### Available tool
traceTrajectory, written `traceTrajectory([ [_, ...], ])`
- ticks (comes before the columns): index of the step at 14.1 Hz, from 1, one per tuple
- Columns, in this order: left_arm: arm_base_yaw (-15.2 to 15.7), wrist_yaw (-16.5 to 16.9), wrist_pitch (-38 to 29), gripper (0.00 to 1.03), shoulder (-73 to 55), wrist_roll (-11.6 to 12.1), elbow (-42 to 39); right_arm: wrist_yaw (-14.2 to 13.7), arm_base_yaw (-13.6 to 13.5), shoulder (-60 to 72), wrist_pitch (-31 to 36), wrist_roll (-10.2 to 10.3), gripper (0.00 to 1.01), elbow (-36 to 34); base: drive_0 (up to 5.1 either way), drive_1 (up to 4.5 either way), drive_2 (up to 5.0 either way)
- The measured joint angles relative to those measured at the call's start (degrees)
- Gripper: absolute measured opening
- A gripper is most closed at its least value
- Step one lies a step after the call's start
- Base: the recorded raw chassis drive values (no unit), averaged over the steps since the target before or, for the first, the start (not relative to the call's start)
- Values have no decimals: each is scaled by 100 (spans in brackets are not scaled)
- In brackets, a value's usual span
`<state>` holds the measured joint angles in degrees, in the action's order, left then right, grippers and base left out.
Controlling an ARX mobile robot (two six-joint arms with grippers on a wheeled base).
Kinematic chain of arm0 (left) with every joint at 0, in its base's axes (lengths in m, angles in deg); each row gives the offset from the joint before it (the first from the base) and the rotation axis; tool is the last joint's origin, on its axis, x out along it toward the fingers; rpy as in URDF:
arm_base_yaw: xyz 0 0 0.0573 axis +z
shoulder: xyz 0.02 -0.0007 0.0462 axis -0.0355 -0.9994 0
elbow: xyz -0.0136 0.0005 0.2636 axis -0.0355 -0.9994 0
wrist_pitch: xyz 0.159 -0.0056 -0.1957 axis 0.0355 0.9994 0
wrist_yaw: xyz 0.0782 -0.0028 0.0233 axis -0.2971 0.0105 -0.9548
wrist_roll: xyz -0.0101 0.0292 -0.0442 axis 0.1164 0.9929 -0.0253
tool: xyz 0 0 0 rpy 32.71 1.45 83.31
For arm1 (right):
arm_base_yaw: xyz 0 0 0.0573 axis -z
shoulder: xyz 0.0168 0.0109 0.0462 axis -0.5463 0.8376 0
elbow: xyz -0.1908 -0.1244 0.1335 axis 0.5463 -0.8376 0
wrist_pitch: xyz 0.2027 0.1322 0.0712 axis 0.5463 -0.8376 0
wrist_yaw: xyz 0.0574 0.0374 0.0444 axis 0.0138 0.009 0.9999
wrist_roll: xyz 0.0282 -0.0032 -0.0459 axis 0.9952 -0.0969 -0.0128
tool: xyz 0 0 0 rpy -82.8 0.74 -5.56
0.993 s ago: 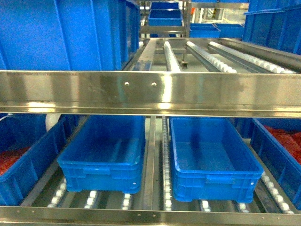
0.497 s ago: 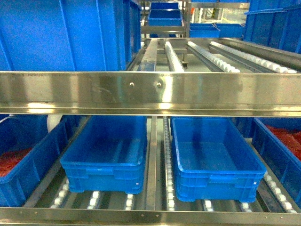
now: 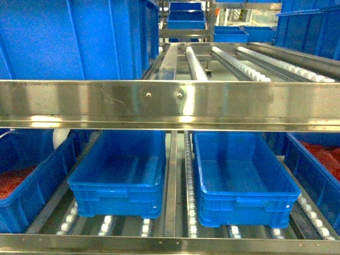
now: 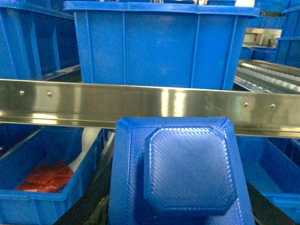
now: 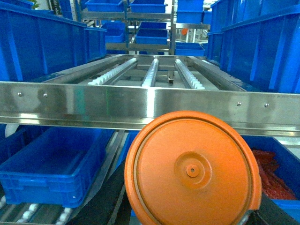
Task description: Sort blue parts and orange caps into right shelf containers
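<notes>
A steel roller rack (image 3: 170,103) fills the head view, its shiny front rail running across the middle. On the upper level a tall blue crate (image 3: 74,37) stands at the left, beside bare roller tracks (image 3: 234,61). On the lower level two open blue bins sit side by side on the rollers: the left middle bin (image 3: 119,170) and the right middle bin (image 3: 241,178), near each other with a steel divider between them. At the far left another bin (image 3: 29,180) holds red-orange pieces (image 3: 13,180), and the bin at the far right (image 3: 313,170) also holds red-orange pieces (image 3: 324,156).

Neither arm shows in the head view. In the left wrist view a blue part (image 4: 180,173), a flat textured piece with cut corners and a raised eight-sided centre, fills the lower middle just in front of the camera, before the rail. The left gripper's fingers are hidden behind it, so I cannot tell how they stand. In the right wrist view a round orange cap (image 5: 192,168) with a small centre hub sits close to the camera below the rail; dark gripper parts edge it at the bottom, but the right gripper's grip cannot be made out.
</notes>
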<state>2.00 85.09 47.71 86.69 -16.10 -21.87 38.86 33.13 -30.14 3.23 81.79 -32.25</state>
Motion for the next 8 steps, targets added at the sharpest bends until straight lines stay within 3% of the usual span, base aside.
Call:
traceTrajectory([
  [8,0,0,2,43,0,2,0,-15,0,0,2,0,44,0,0,0,0],
])
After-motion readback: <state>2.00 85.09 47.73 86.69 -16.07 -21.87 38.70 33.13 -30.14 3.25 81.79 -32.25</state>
